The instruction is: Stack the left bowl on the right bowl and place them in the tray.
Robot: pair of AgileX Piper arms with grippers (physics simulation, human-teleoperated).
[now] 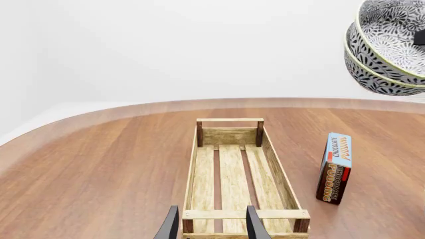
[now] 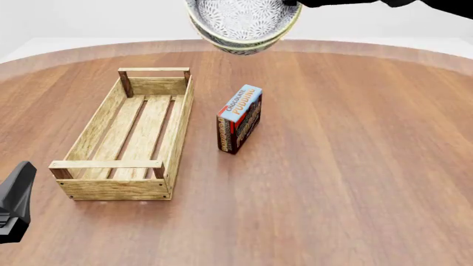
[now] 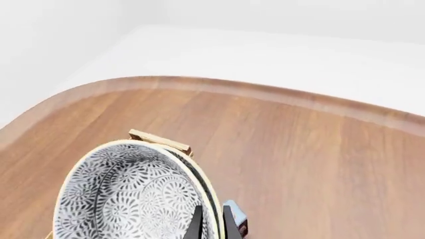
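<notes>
The right gripper [image 3: 211, 223] reaches in from the far right, high above the table [image 2: 355, 166], its fingers pinching the rim of the stacked bowls [image 2: 242, 22]. The two patterned grey-and-white bowls hang nested and tilted, beyond the chocolate pudding box [image 2: 240, 118]. The left gripper [image 1: 211, 224] hovers spread over the near end of the tray [image 2: 177, 119], which lies at the left, holding nothing.

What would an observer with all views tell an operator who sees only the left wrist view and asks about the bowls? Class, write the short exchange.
Operator: What holds the bowls up?
Observer: The right gripper pinches the rim of the stacked bowls, one finger inside and one outside.
Operator: Is anything in them?
Observer: No. The right wrist view looks into the upper one, and its inside is bare.
</notes>
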